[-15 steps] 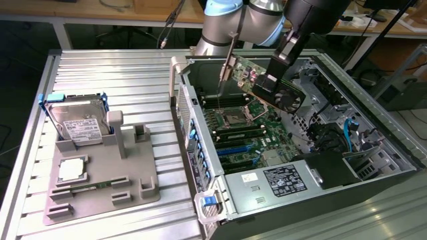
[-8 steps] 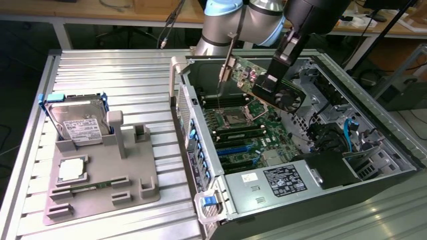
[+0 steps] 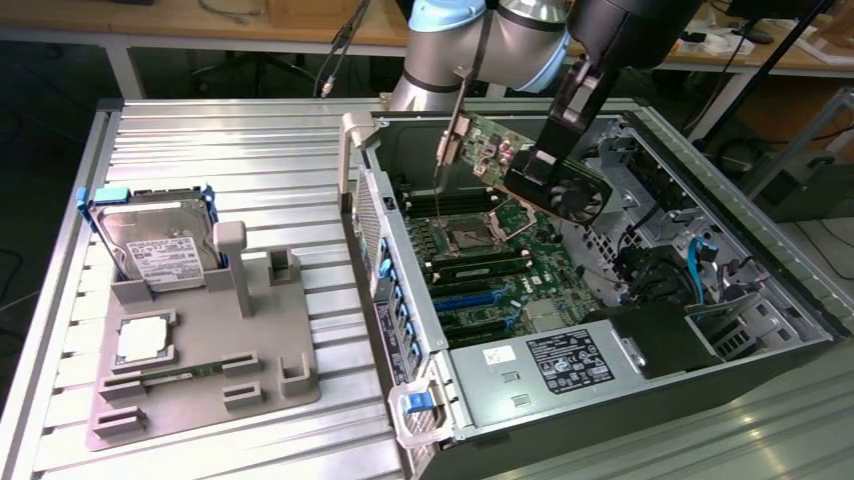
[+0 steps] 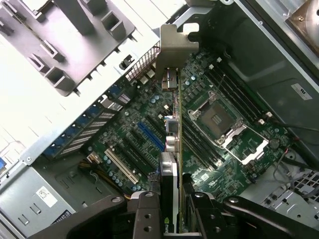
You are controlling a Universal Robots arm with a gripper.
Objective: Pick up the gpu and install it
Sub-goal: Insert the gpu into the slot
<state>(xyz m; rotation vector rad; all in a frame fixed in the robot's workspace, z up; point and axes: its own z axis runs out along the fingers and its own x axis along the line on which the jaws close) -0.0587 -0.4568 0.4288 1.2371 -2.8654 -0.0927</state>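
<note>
Gpu [image 3: 541, 160], flat green circuit board with black cooler block and silver metal end bracket: pinched between fingers [image 4: 144, 214] of black gripper [image 4: 172, 213], hanging tilted over green motherboard [image 3: 481, 280] inside open grey computer case [image 3: 787, 290]. Case set on ribbed silver metal table [image 3: 227, 150], just beside grey plastic fixture tray [image 3: 200, 390] carrying boxy silver hard drive [image 3: 154, 250]. Behind, wooden workbenches [image 3: 307, 15].

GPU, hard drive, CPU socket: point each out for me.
GPU [image 3: 571, 192], exterior view, on its black cooler.
Hard drive [image 3: 168, 262], exterior view, on its white label.
CPU socket [image 4: 218, 118], wrist view, on its centre.
</note>
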